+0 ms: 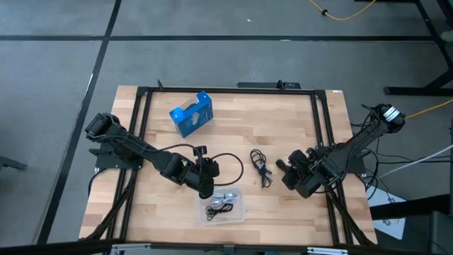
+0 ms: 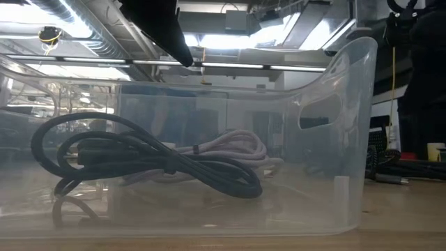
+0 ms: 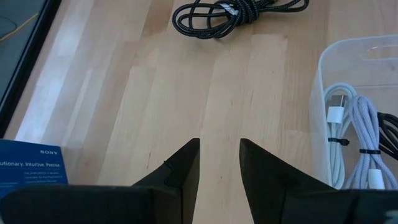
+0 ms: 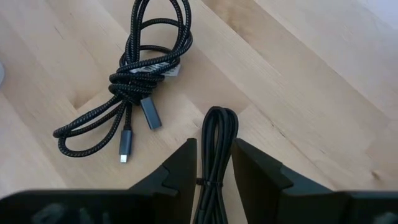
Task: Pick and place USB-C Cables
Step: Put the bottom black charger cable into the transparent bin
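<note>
— High view?
— My left gripper (image 1: 206, 185) hangs by the tray (image 1: 238, 214); a braided cable (image 1: 261, 167) lies mid-table.

— Wrists?
— Left jaws narrowly parted, empty. My right gripper (image 4: 214, 163) hangs part open above a black cable (image 4: 214, 134); its loop could slip or snag.

We seem to be in a lab or workshop: a wooden table (image 1: 233, 142) edged by a black metal frame (image 1: 141, 113) stands on grey floor (image 1: 212, 57) with dark taped lines, under exposed ceiling ducts (image 2: 77, 35) and bright lights.
</note>
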### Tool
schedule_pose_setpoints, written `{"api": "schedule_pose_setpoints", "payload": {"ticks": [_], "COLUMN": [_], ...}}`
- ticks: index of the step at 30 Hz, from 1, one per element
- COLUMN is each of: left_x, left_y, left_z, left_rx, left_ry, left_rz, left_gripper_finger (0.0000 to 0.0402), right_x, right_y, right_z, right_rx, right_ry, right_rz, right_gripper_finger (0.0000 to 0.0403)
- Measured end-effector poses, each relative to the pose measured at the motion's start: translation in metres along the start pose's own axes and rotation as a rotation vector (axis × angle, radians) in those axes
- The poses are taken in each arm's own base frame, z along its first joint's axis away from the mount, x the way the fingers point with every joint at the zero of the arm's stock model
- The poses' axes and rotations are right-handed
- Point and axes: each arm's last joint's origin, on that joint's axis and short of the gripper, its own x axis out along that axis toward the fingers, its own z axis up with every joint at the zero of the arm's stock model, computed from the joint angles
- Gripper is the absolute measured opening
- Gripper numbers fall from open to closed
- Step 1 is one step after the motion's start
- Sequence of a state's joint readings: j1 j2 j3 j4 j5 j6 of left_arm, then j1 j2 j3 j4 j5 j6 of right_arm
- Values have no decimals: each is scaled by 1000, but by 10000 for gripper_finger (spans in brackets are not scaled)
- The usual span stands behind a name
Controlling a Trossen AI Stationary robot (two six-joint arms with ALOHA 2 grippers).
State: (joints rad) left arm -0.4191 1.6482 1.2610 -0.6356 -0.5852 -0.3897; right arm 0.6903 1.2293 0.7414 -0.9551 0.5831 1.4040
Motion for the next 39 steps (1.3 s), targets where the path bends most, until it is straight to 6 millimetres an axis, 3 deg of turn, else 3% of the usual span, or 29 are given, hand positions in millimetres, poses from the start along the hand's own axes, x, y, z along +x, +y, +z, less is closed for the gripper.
{"api": "schedule_pose_setpoints", "payload": {"ticks": [24,33,39], "left_x": [0,0,0], "left_y": [0,0,0], "left_z": [0,0,0], "left_rx": [0,-1,-1], "left_ry": [0,0,0], "left_rz": [1,1,1], "left_gripper_finger": [105,105,105], "right_x": [0,0,3], "right_y": [3,1,-4], "right_z": [0,0,-6], "right_rx": [22,104,155], "right_ry": [11,17,124], "right_rz": [33,8,-21], "right_gripper_finger": [108,108,108]}}
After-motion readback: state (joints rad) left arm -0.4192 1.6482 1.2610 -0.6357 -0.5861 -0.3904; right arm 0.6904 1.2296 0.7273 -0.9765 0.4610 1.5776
